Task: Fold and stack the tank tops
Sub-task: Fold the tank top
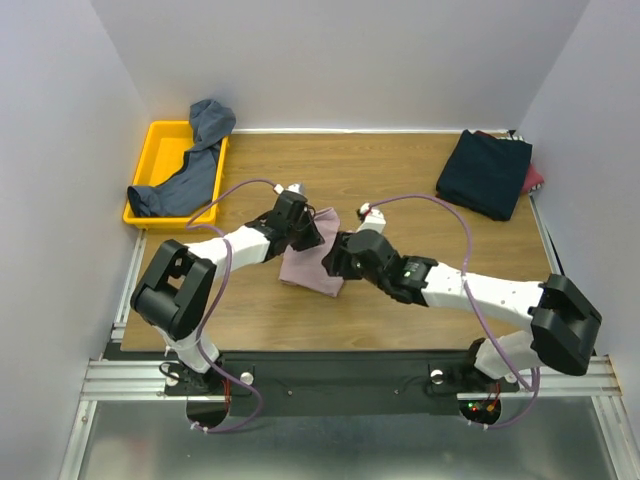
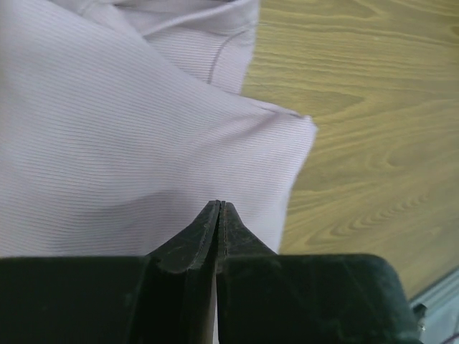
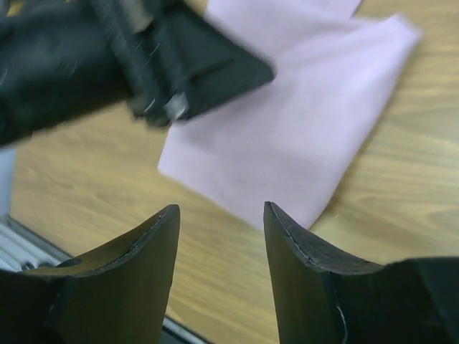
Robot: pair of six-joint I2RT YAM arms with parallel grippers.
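Far left, the yellow tray (image 1: 150, 135) sits at the table's back corner, and the slate blue-grey tank top (image 1: 195, 165) is draped over it, one end hanging out past the far rim, the rest trailing down inside. Moving in, the left arm reaches across the wooden table (image 1: 400, 190) toward the middle, and the left gripper (image 2: 219, 206) has its two black fingers pressed flat together, the tips poised over the ribbed cloth of the dusty pink tank top (image 1: 312, 270). Whether they touch the fabric I cannot tell. The pink top lies at centre table, folded into a compact shape with layers overlapping, one corner jutting out onto bare wood in the left wrist view. Right beside it comes the right gripper (image 3: 221, 208), fingers spread well apart and holding nothing, hovering over the wood just off the pink top's near edge, with the left arm's blurred dark gripper opposite it across the cloth. On to the far right: the dark navy tank top (image 1: 485, 172) lies folded at the back right corner, well apart from the action, with a sliver of the red tank top (image 1: 536, 180) peeking out beneath its right edge.
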